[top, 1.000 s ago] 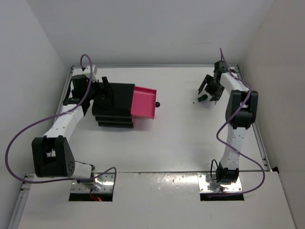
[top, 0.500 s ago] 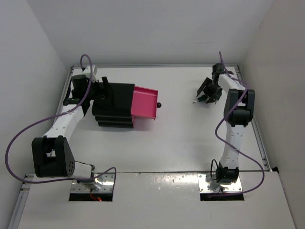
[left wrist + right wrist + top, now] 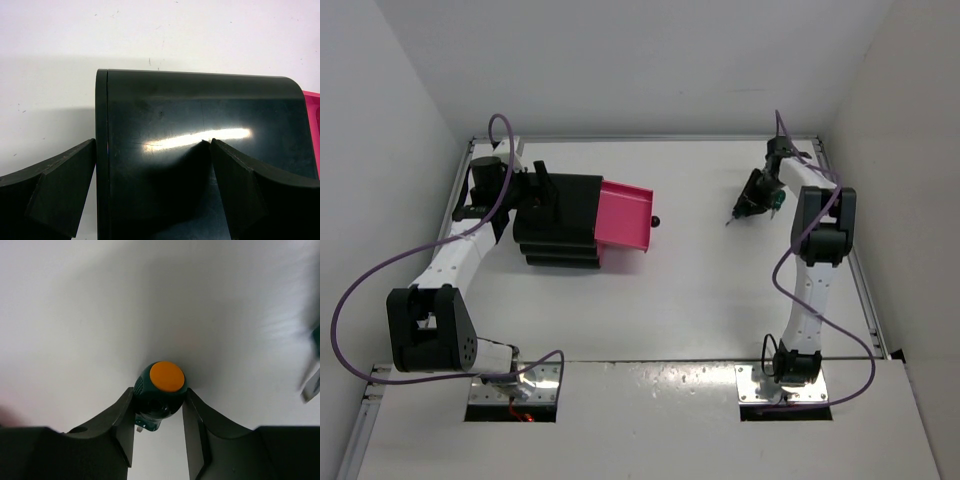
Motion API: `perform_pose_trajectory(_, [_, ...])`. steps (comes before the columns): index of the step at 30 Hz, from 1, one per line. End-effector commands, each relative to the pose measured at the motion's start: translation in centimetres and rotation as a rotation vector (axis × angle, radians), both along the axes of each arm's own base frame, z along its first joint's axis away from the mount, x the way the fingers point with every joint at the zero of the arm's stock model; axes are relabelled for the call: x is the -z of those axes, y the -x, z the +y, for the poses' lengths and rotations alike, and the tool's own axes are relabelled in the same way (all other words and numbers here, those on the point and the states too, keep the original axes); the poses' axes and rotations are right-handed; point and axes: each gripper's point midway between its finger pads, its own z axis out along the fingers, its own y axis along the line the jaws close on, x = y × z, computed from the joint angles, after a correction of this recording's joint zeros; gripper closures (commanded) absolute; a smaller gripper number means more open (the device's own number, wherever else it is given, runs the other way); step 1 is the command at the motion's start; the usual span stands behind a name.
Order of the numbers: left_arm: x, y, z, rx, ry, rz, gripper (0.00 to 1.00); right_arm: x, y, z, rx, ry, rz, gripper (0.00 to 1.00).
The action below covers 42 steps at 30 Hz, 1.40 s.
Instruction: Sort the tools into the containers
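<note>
Your right gripper (image 3: 160,407) is clamped on a small tool (image 3: 159,392). In the right wrist view, both dark fingers press against the sides of its dark green handle just below centre frame. The handle's round orange end cap faces the camera. The tool's shaft is hidden behind the handle in that view.

From the top camera, the right gripper (image 3: 757,198) sits in the upper right of the frame, low over the white table (image 3: 700,300). It is well apart from the containers. A blurred grey-green shape (image 3: 312,372) shows at the right edge of the wrist picture, and you cannot tell what it is.

Your left gripper (image 3: 537,193) is in the upper left of the top view, against the left side of the black cabinet (image 3: 563,200). In the left wrist view its fingers are spread wide. One finger is at lower left, just outside the cabinet's edge, and the other is at lower right over the glossy black top (image 3: 200,110). Whether either finger actually presses on the cabinet, you cannot tell.

The top drawer (image 3: 623,212) is pulled out toward the centre of the top view, with its pink tray exposed and its black knob (image 3: 652,219) at the front. A sliver of pink also shows at the right edge of the left wrist picture.
</note>
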Motion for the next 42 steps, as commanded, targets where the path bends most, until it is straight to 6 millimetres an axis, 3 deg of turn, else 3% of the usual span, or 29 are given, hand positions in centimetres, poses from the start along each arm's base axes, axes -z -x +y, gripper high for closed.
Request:
perform_pose_trajectory(1, [9.2, 6.0, 0.9, 0.001, -0.07, 0.36, 0.0, -6.5, 0.0, 3.0, -0.185, -0.101, -0.187, 1.0])
perform_pose_trajectory(2, [9.2, 6.0, 0.9, 0.001, -0.07, 0.36, 0.0, -7.9, -0.6, 3.6, -0.223, -0.122, -0.262, 1.0])
perform_pose_trajectory(3, [9.5, 6.0, 0.9, 0.002, -0.07, 0.371, 0.0, -11.4, -0.7, 6.3, -0.324, -0.168, -0.36, 1.0])
perform_pose_trajectory(7, [9.2, 5.7, 0.9, 0.002, -0.07, 0.362, 0.0, -17.7, -0.4, 12.5, -0.529, -0.268, -0.566, 1.0])
perform_pose_trajectory(8, [9.2, 5.7, 0.9, 0.002, -0.07, 0.362, 0.0, -20.3, -0.4, 13.6, -0.566, -0.269, -0.647, 1.0])
perform_pose_trajectory(11, [9.2, 5.7, 0.9, 0.002, -0.07, 0.362, 0.0, -24.0, 0.7, 17.7, -0.677, -0.289, -0.756, 1.0])
perform_pose_trajectory(15, [9.2, 5.7, 0.9, 0.002, -0.07, 0.362, 0.0, -26.0, 2.0, 21.9, -0.789, -0.302, -0.804, 1.0])
perform_pose_trajectory(20, [9.0, 5.7, 0.9, 0.002, -0.07, 0.362, 0.0, -24.7, 3.3, 26.6, -0.909, -0.295, -0.759, 1.0])
perform_pose_trajectory(22, [9.0, 5.7, 0.9, 0.002, -0.07, 0.362, 0.0, -24.0, 3.7, 27.5, -0.933, -0.275, -0.729, 1.0])
perform_pose_trajectory(23, [9.0, 5.7, 0.9, 0.002, -0.07, 0.362, 0.0, -22.7, 4.0, 28.5, -0.96, -0.269, -0.702, 1.0])
perform_pose_trajectory(31, [9.0, 5.7, 0.9, 0.002, -0.07, 0.362, 0.0, -18.1, 5.8, 30.4, -1.047, -0.189, -0.583, 0.94])
perform_pose_trajectory(35, [9.0, 5.7, 0.9, 0.002, -0.07, 0.362, 0.0, -17.4, 6.1, 30.3, -1.062, -0.162, -0.568, 0.9])
perform_pose_trajectory(38, [9.3, 5.7, 0.9, 0.002, -0.07, 0.371, 0.0, -16.8, 6.6, 30.5, -1.076, -0.152, -0.552, 0.79])
perform_pose_trajectory(39, [9.3, 5.7, 0.9, 0.002, -0.07, 0.371, 0.0, -16.8, 6.6, 30.5, -1.076, -0.151, -0.552, 0.66])
perform_pose_trajectory(42, [9.3, 5.7, 0.9, 0.002, -0.07, 0.371, 0.0, -16.8, 7.0, 30.9, -1.086, -0.155, -0.552, 0.52])
